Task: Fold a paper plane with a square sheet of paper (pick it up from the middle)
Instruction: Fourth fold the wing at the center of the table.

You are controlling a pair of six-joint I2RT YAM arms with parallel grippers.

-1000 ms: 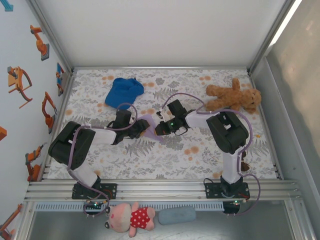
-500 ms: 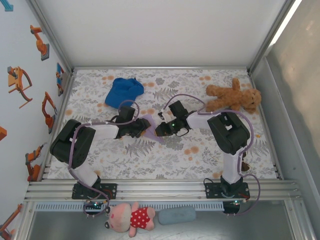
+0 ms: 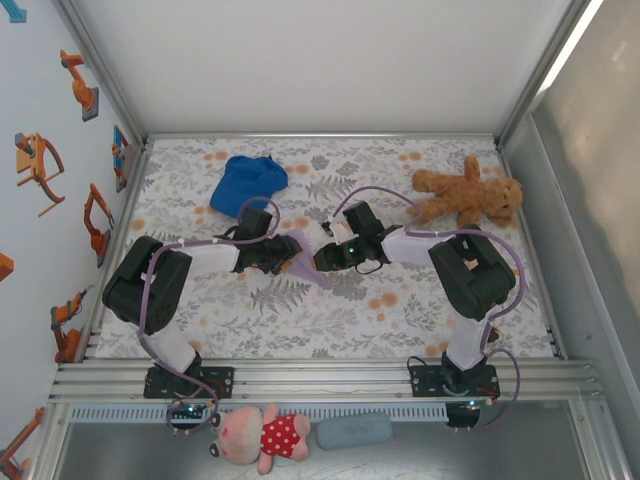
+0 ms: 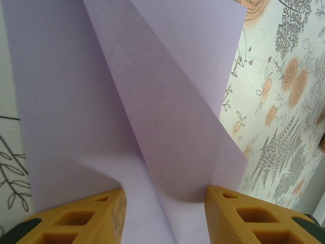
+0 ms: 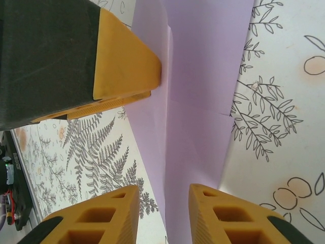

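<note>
Two arms are counted from above, each ending in one gripper. One sheet of paper [image 3: 310, 268] is found between them, near the middle of the table [image 3: 400, 300]. One blue cap [image 3: 248, 183] is seen at the far left and one brown teddy bear [image 3: 465, 195] at the far right, both well apart from the sheet. One pink plush toy [image 3: 257, 435] and one blue-grey pad [image 3: 354, 431] are laid in front of the arm bases, off the table.

In the top view the left gripper [image 3: 288, 258] and the right gripper [image 3: 322, 258] are set tip to tip over the sheet, and its folds are too small to be read there.

From the left wrist one flap is seen raised off the flat layer, curving down to a rounded foot between the left gripper's [image 4: 165, 195] two fingers [image 4: 76, 218]. Its jaws are held apart, one on each side of that foot, and nothing is pinched.

From the right wrist the sheet [image 5: 203, 76] is seen lying flat, with straight creases and a small step along one edge. It passes between the right gripper's [image 5: 163, 190] two spread jaws and is not clamped. One finger of the left gripper [image 5: 122, 56] is seen touching the sheet's edge.

The paper is thin, matte and lavender. The fingers are yellow, ribbed and hollow-celled, and black behind. The table is covered with a print of grey ferns and orange flowers.
</note>
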